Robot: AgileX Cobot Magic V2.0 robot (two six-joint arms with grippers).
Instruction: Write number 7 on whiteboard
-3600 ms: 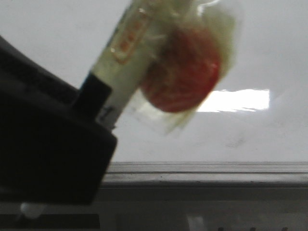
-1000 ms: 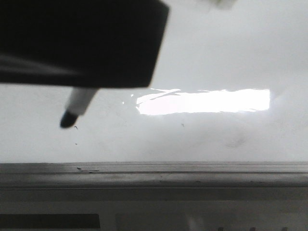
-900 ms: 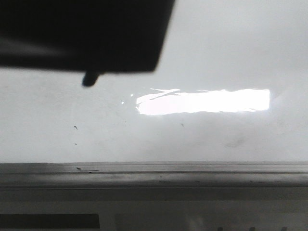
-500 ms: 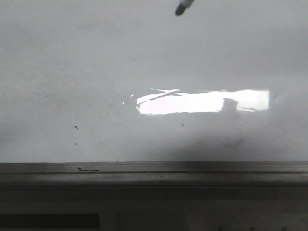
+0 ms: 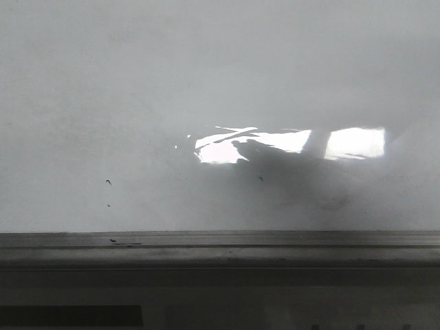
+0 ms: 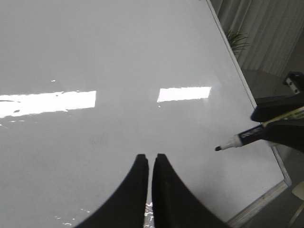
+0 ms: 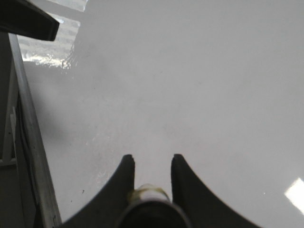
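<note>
No 7 on the whiteboard (image 5: 206,82) yet: we see only specks, smudges and glare, no marker line.

Marker (image 6: 240,140) sits in the right gripper (image 7: 151,164); the fingers pinch the barrel between them. In the left wrist view the black tip hangs over the board near its edge rail, and we can't tell whether it touches or clears the surface. Left gripper (image 6: 151,164) has its fingers pressed together, nothing in them, hovering over the board.

Marker's long axis runs tip-first from the gripper toward the board's middle, at a shallow slant to the surface rather than square to it.

Risks from here, our read:
- Shallow slant means the tip may skate or skip, leaving a broken top bar.
- Starting this close to the rail leaves little room for the long stem, or puts it off the board.
- Too much press could slide the barrel in the pinch, so the stroke drifts.
- Front view shows no tip at all, only a shadow across the glare, so contact is hard to confirm there.
</note>
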